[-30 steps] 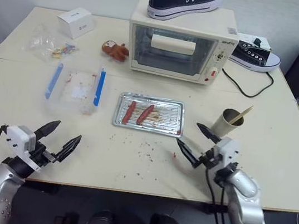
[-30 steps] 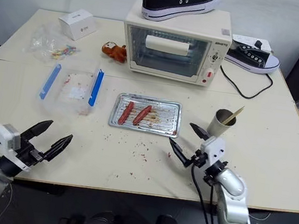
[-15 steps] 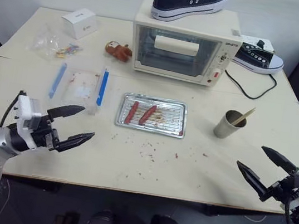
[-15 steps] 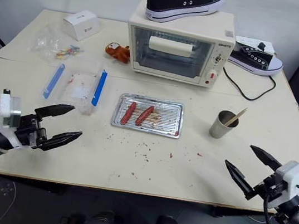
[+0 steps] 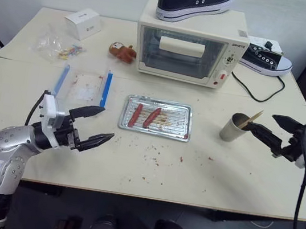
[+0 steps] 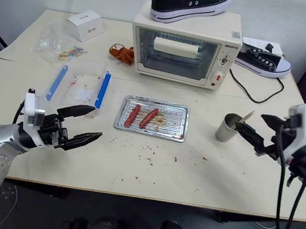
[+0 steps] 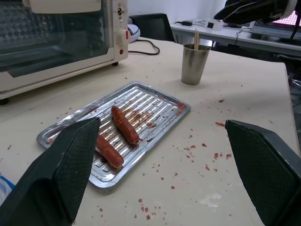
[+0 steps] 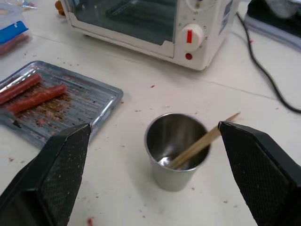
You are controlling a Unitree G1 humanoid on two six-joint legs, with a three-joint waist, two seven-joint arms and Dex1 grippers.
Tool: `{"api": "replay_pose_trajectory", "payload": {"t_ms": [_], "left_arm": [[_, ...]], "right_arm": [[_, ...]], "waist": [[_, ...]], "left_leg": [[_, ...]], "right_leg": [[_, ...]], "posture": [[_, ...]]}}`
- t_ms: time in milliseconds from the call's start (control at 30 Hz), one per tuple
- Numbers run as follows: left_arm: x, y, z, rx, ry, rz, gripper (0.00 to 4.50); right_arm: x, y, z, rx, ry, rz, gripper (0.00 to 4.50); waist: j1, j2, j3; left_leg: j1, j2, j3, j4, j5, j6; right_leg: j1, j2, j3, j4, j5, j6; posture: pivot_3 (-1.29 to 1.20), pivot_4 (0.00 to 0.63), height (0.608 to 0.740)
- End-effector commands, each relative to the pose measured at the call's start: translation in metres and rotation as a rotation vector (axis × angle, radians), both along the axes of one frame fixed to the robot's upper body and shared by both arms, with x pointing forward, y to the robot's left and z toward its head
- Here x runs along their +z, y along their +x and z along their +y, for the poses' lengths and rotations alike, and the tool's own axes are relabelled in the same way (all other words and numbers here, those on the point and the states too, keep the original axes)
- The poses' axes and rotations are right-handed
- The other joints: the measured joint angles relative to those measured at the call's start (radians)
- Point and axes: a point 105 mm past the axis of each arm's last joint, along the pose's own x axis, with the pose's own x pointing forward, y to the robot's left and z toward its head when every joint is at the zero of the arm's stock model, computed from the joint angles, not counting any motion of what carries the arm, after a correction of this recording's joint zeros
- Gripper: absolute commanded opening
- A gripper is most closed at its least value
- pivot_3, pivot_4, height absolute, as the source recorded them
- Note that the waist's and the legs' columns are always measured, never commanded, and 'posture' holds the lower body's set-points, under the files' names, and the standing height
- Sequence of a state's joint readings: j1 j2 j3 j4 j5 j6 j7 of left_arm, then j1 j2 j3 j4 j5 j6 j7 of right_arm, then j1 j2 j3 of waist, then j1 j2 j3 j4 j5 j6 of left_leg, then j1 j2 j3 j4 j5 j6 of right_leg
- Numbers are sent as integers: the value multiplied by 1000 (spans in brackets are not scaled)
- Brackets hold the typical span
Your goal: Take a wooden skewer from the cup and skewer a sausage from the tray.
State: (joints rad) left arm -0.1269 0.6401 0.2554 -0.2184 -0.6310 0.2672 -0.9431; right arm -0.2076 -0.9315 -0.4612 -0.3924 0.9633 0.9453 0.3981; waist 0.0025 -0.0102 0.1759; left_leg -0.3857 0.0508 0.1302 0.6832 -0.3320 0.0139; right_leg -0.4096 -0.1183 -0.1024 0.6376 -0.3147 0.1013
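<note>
Now the tray [image 5: 156, 117] sits just in front of the toaster oven [image 5: 188, 49], with two sausages side by side in its left half; the sausage [image 5: 151, 116] nearer the middle lies slanted. Right of the tray stands the cup [image 5: 234, 127], the wooden skewer [image 8: 203, 141] leaning inside it (tip poking over the rim). Beside the cup hovers the right gripper [image 5: 274, 132], jaws spread and empty. Left of the tray hovers the left gripper [image 5: 97, 124], jaws likewise spread.

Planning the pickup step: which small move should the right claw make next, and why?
Probably ease the open right claw forward until its fingers straddle the wooden skewer, which leans free in the cup; nothing is gripped yet.
</note>
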Motion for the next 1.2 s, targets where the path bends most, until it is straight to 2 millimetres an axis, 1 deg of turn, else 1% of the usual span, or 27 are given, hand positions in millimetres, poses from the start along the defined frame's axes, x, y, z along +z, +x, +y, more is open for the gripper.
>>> {"api": "replay_pose_trajectory", "payload": {"t_ms": [33,133,300,400,600,733,867,1033,1200], "left_arm": [[5,-3,-4,11,5,-46,4494],[5,-3,-6,15,3,-48,4494],[6,-3,-8,23,-2,-52,4494],[7,-3,-8,30,-2,-54,4494],[7,-4,-8,38,-2,-55,4494],[8,-4,-9,38,-5,-58,4494],[9,-3,-10,40,-5,-61,4494],[10,-3,-9,43,-4,-62,4494],[10,-2,-9,44,-3,-63,4494]], "right_arm": [[-4,8,10,-44,-10,33,4500],[-8,18,10,-103,-35,39,4500],[-10,28,13,-137,-47,40,4500],[-10,34,9,-170,-68,33,4500],[-5,39,6,-197,-92,7,4500],[-3,43,10,-190,-81,-10,4500],[-3,45,13,-186,-75,-12,4500],[-5,48,11,-186,-77,-6,4500],[-9,48,15,-142,-74,25,4500]], "waist": [[-1,0,0],[-2,0,0],[-1,0,0],[-2,0,0],[-3,0,0],[-4,0,0],[-3,0,0],[-3,0,0],[-4,0,0]], "left_leg": [[0,0,0,0,0,0],[0,0,1,0,0,0],[-1,0,0,0,0,0],[-1,0,0,0,0,0],[-1,0,1,0,0,0],[-1,0,1,0,0,0],[-1,0,1,0,0,0],[-1,0,1,0,0,0],[-1,0,1,0,0,0]], "right_leg": [[0,0,0,0,0,0],[0,0,0,0,0,0],[-1,0,0,0,0,0],[-1,0,0,0,0,0],[-1,0,0,0,0,0],[-1,1,0,0,0,0],[-1,1,0,0,0,0],[-1,0,0,0,0,0],[-1,1,0,0,0,0]], "posture": [[0,150,740],[0,150,740],[0,150,740],[0,150,740],[0,150,740],[0,150,740],[0,150,740],[0,150,740],[0,150,740]]}}
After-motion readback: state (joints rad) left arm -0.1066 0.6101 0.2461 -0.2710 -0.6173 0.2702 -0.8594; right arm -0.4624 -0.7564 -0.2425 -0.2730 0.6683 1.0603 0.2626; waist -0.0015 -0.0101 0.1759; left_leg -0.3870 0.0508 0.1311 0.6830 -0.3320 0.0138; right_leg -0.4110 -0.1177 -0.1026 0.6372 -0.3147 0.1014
